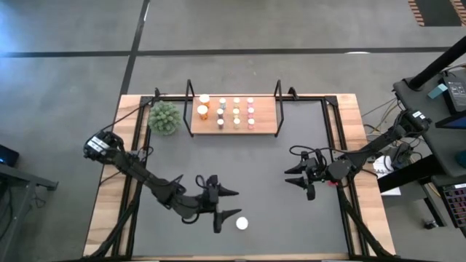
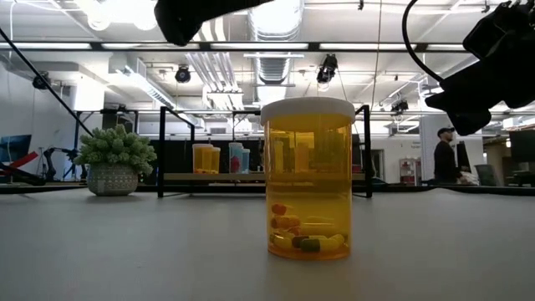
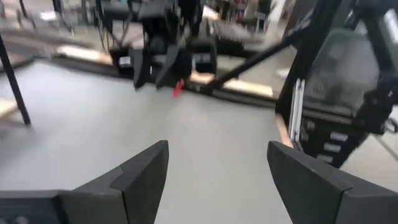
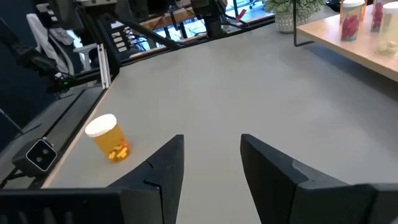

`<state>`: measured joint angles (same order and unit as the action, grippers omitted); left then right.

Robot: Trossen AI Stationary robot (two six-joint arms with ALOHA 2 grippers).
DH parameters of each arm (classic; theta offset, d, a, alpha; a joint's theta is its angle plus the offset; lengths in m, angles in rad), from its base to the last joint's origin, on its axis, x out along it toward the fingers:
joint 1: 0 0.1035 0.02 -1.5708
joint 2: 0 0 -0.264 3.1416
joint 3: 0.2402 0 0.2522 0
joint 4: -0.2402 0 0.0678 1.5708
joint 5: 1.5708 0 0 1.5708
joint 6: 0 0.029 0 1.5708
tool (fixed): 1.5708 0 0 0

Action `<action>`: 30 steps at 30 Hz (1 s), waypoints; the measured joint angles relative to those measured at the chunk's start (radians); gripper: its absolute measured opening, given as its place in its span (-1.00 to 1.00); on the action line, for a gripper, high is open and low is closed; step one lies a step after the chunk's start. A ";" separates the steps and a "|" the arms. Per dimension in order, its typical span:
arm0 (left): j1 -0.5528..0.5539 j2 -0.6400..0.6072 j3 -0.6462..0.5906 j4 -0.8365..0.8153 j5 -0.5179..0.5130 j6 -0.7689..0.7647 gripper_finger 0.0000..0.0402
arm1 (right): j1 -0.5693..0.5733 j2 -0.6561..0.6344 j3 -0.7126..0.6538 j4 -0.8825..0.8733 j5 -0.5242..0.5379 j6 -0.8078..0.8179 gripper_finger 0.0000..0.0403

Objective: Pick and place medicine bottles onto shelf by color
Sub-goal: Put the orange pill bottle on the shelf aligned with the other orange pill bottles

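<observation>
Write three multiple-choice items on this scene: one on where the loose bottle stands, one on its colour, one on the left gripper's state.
1. The loose bottle stands:
A) on the shelf
B) on the mat beside the left gripper
C) in the right gripper
2. Its body is:
A) orange
B) blue
C) black
3. The left gripper is:
A) open, empty
B) shut on the bottle
C) shut on the plant

B: high view shows it there.
A: low view shows amber under a white cap.
A: wrist view shows parted fingers, nothing between.

orange bottle [image 2: 308,180] w/ white cap, dark grey mat [image 1: 262,182], green plant [image 1: 164,117], light wood shelf [image 1: 266,125]
</observation>
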<state>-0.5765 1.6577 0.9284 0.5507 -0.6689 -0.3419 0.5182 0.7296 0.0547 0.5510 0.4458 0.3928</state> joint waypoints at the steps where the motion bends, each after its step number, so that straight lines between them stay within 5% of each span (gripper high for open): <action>1: 0.003 0.000 0.009 -0.040 0.009 -0.024 0.29 | 0.000 0.000 0.000 0.000 0.000 0.000 -0.26; 6: 0.014 0.001 0.049 -0.235 0.116 -0.128 0.29 | 0.000 0.000 0.000 0.000 0.000 0.000 -0.26; 12: 0.014 0.029 0.049 -0.245 0.200 -0.125 0.32 | 0.000 0.000 0.000 0.000 0.000 0.000 -0.26; 22: 0.014 0.193 0.135 -0.238 0.316 -0.097 0.90 | 0.000 0.000 0.000 0.000 0.000 0.000 -0.26; 30: 0.013 0.281 0.178 -0.238 0.322 -0.117 0.98 | 0.000 0.000 0.000 0.000 0.000 0.000 -0.26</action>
<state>-0.5636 1.9384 1.1062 0.3130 -0.3470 -0.4586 0.5183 0.7292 0.0547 0.5511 0.4458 0.3927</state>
